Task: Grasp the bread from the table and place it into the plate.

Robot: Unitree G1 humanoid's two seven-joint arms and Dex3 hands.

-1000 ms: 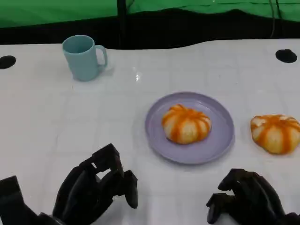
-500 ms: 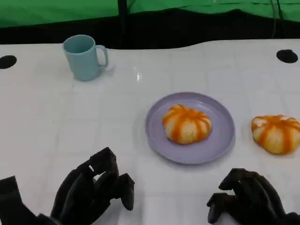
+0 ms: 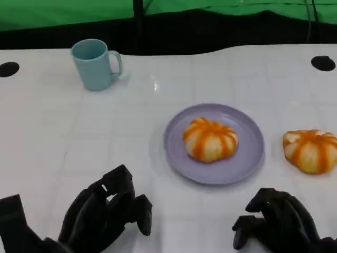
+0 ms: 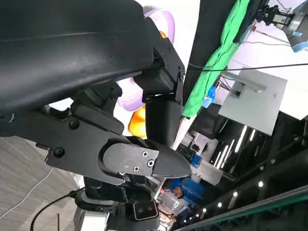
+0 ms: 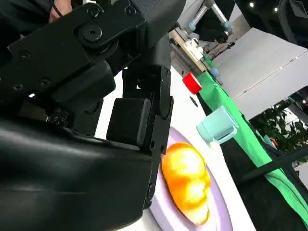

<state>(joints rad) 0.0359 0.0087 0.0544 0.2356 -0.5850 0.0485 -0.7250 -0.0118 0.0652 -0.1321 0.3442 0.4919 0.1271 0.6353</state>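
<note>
My left hand is curled in, both hands empty; with one bread on the plate, I should reach my right hand over the table bread before closing.

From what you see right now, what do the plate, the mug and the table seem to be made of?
Plate: probably plastic or glazed ceramic, smooth lilac with a soft sheen.
Mug: likely plastic or matte ceramic, even pale teal without strong glare.
Table: a glossy white surface, perhaps laminate; it reflects light and shows faint grid lines.
</note>
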